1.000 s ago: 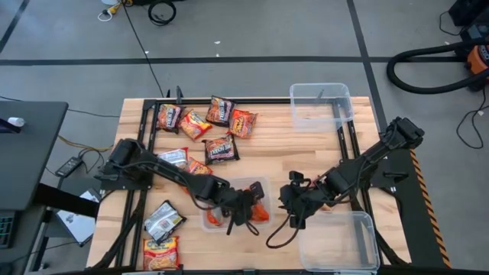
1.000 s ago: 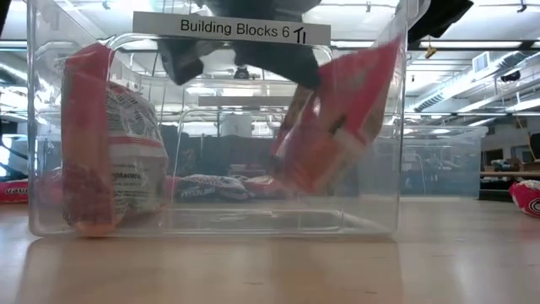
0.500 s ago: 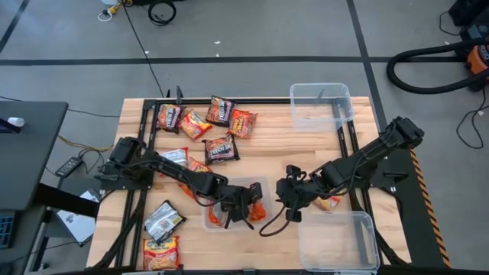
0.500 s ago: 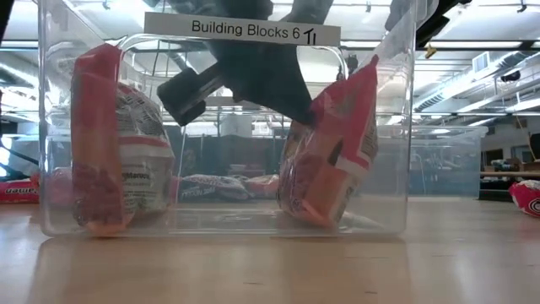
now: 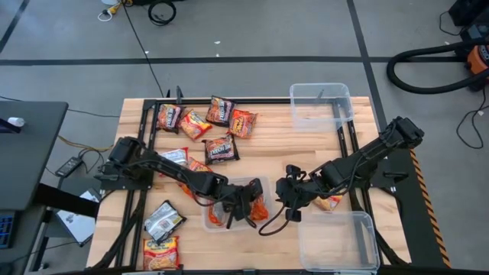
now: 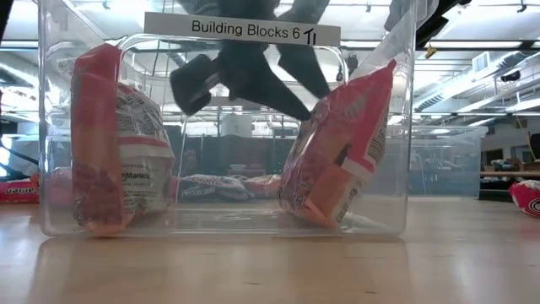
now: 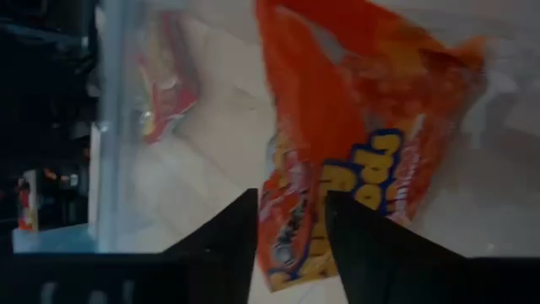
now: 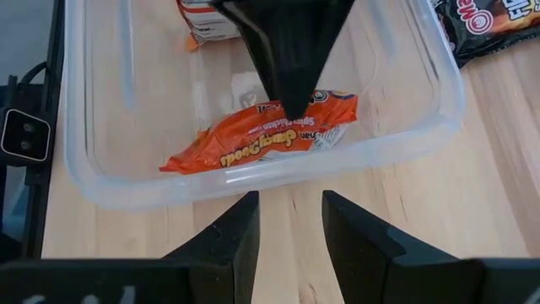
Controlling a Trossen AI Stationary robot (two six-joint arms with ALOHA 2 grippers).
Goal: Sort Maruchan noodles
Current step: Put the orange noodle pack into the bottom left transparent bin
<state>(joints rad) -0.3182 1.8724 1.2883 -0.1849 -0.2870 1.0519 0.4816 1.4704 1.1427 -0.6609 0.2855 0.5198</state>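
In the clear bin nearest the low camera, an orange packet leans on one wall and another packet on the opposite wall. The left gripper hovers over it, jaws apart (seemingly empty). The right gripper waits beside, jaws apart. Farther back, loose packets lie on the desk

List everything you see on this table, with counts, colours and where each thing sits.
Clear bins: three; one centre, one far right, one near right.
Binned noodle packets: two, orange-red, leaning on opposite walls of the centre bin.
Loose noodle packets: about ten, orange, maroon, silver-white, mostly left of centre; one under the right arm.
Left pincer: open, over the centre bin.
Right pincer: open, beside that bin.
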